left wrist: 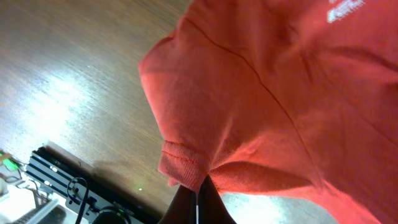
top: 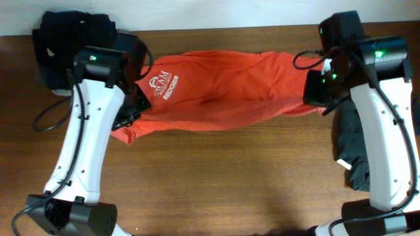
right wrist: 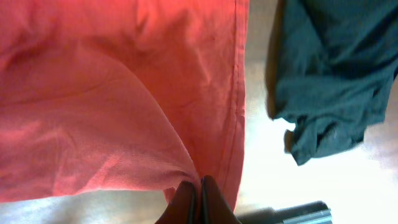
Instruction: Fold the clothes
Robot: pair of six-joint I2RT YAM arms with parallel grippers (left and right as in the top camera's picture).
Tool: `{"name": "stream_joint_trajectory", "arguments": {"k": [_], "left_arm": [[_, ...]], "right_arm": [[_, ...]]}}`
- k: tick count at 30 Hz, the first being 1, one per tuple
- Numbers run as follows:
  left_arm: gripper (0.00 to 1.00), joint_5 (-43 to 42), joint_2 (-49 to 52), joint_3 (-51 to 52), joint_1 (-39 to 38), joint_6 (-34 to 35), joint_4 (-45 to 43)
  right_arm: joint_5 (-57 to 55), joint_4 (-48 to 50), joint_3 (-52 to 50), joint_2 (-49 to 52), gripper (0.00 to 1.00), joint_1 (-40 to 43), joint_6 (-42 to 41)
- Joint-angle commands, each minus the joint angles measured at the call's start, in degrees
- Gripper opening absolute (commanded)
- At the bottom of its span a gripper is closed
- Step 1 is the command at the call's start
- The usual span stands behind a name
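Cloth is pinched in both closed grippers: a stitched sleeve edge by the left gripper [left wrist: 198, 202], a fold beside the hem by the right gripper [right wrist: 200, 198]. Between them the T-shirt [top: 223, 92] is held stretched above the table [top: 230, 177]. Light, limp cotton is judged best held at hems.

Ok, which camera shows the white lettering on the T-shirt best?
Overhead. The lettering lies face up on the T-shirt beside the left arm, small but nearly all in frame. The left wrist view catches only a cropped scrap of it at the top right edge. The right wrist view shows none on the plain red fabric or hem.
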State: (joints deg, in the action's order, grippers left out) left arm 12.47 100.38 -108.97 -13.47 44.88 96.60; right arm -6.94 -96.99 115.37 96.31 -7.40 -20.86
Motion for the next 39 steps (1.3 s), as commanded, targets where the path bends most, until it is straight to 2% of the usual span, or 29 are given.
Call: {"name": "stream_joint_trajectory", "arguments": {"k": [1,12,18,24,29,39], "left_arm": [[0.01,1.07,-1.09,0.72,-2.78,0.68,0.13],[0.01,1.16,-1.07,5.16,-8.55,0.50,-0.44],[0.01,7.17,-1.07,6.71,-8.48,0.52,-4.94],[0.01,12.48,-1.01,6.71,-7.04,0.52,-5.20],[0.01,12.52,-1.05,6.71,-4.87,0.52,-2.82],[0.01,12.74,-1.11,6.71,0.02,0.37,0.13]], "right_arm": [[-3.15,-0.33,-2.84,-1.14,0.04,-0.09,-0.87],[-7.30,0.72,-3.48,-1.14,0.04,-0.02,-5.84],[-7.30,2.60,-5.29,-1.14,0.04,-0.02,-5.81],[-2.40,-0.09,-10.16,-1.11,0.04,-0.17,-5.77],[0.90,-0.37,-13.05,-1.86,0.04,-1.77,-3.13],[1.84,-0.37,-21.57,-4.94,0.04,-5.92,-5.84]]}}
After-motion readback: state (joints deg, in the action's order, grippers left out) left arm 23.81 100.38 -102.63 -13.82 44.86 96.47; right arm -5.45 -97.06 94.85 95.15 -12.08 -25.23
